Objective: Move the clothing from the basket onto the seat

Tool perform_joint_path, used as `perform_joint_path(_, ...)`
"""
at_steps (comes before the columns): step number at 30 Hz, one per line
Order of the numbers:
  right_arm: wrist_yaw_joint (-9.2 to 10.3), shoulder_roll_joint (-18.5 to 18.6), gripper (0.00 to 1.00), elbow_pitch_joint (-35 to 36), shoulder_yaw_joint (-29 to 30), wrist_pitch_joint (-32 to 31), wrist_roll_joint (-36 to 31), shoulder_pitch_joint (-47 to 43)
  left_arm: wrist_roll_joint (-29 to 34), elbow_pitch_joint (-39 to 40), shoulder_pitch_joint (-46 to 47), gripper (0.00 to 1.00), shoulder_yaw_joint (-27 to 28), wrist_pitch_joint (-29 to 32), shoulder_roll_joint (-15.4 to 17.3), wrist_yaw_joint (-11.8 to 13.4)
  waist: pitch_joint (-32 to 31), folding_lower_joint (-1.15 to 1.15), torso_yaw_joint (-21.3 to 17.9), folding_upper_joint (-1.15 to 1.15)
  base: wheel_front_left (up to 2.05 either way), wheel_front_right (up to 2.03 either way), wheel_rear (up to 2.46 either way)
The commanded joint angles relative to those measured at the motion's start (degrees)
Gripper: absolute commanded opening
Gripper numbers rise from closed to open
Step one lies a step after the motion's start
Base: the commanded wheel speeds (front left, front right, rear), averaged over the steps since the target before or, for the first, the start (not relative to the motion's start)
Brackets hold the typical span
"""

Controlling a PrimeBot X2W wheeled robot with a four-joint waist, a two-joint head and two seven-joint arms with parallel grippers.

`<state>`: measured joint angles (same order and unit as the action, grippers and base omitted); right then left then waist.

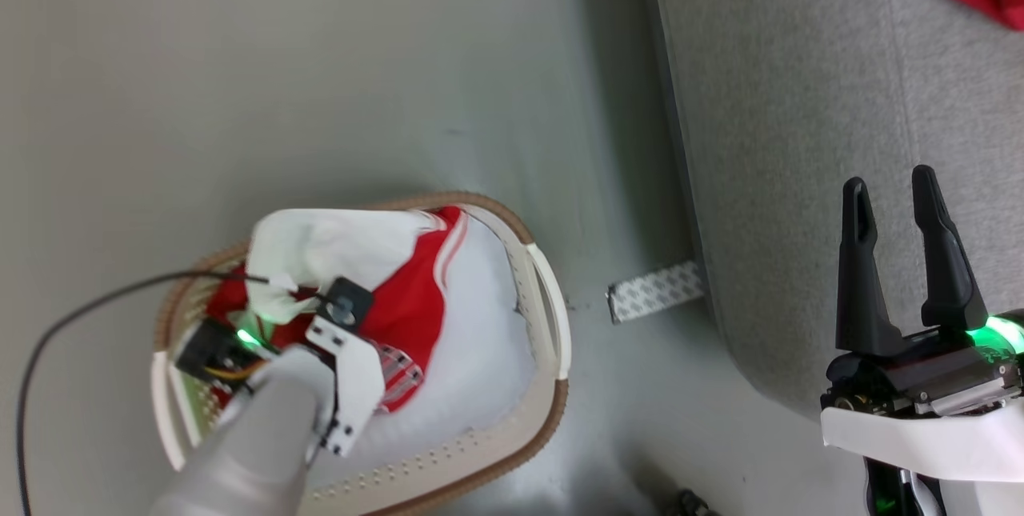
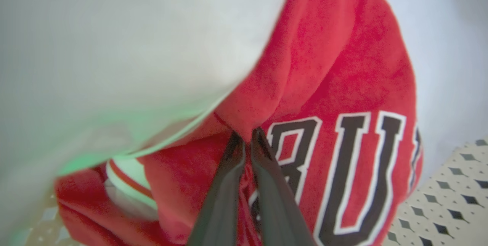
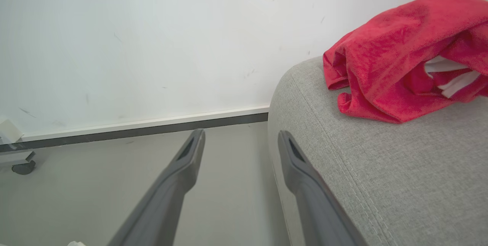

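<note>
Your left gripper [image 2: 248, 141] reaches down into the basket [image 1: 552, 300], its two dark fingers drawn tight together and pinching a fold of the red garment [image 2: 343, 70] just beside the dark, white-edged lettering. In the head view the pale left forearm and wrist cover the fingers, and a thin black cable [image 1: 80, 308] loops away from the wrist over the floor [image 1: 320, 60].

The red garment lies bunched toward the basket's left half, with its white hood part [image 1: 336, 244] heaped across the top and white stripes running along one red edge. The white lining [image 1: 480, 340] shows bare on the basket's right side. The basket stands on the floor, near the seat [image 1: 800, 140] but not touching it. A short strip of patterned tape [image 1: 656, 290] lies on the floor between them, one end at the foot of the seat.

Your right gripper [image 1: 890, 178] hovers over the seat's rounded front edge with its fingers spread wide apart and nothing between them. In the right wrist view one finger stands before the floor and the other before the grey upholstery.

A second red garment [image 3: 389, 55] lies crumpled on top of the seat, well apart from the right gripper, with white stripes showing inside its folds. A white wall [image 3: 152, 28] rises behind.
</note>
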<state>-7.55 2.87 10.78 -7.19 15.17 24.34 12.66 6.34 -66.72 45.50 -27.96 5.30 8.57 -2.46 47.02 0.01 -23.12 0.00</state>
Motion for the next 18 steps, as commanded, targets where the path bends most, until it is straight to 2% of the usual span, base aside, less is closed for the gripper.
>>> perform_joint_path(1,0.12,0.0,1.00,-0.9,0.4,0.0,0.0,0.0,-1.1,-0.7,-1.5,0.00,0.1,-1.6,-0.7,-0.3,-3.4,-0.01,1.6,0.00,0.00,0.00,0.00)
perform_joint_path(10,0.12,0.1,1.00,-4.7,3.6,0.0,-1.2,-1.8,-6.6,-0.2,-7.3,0.00,1.5,-9.7,-4.2,-2.8,-16.2,-0.01,7.7,0.00,0.00,0.00,0.00)
perform_joint_path(18,0.12,0.1,1.00,-8.1,6.3,0.0,-2.5,-6.2,-12.8,3.9,-14.7,0.00,1.4,-14.7,-5.5,-4.6,-29.4,-0.01,12.8,0.00,0.00,0.00,0.00)
